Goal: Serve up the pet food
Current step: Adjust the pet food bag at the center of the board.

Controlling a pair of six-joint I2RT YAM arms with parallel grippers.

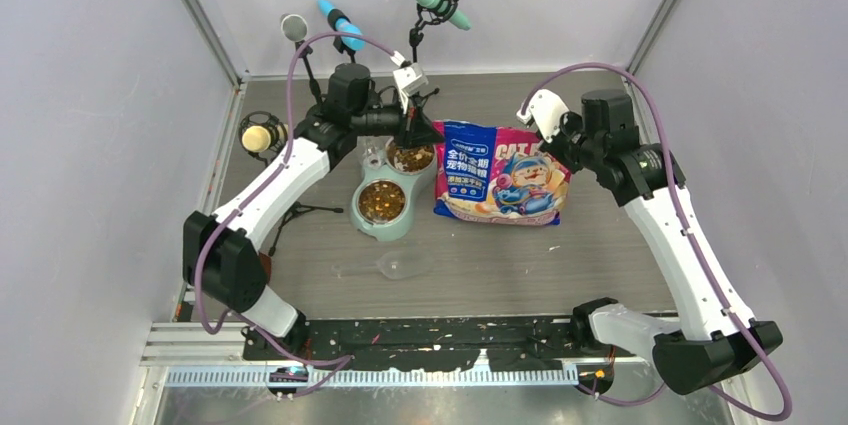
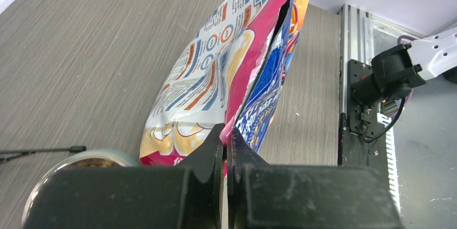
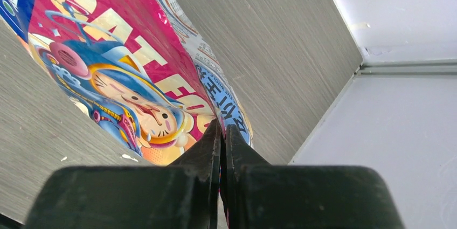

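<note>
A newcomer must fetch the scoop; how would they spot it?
On the table, find the mint-green double feeder. Toward the near edge from it lies the scoop. It alone is see-through plastic, unlike the colourful printed bag alongside.

Left gripper (image 2: 226, 134) – pinching bag (image 2: 207, 78) edge

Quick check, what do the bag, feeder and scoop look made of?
The bag: thin glossy plastic film, probably; it creases and shines. The feeder: matte mint-green plastic, apparently, with shiny metal-looking bowls. The scoop: clear plastic; the table shows through it.
</note>
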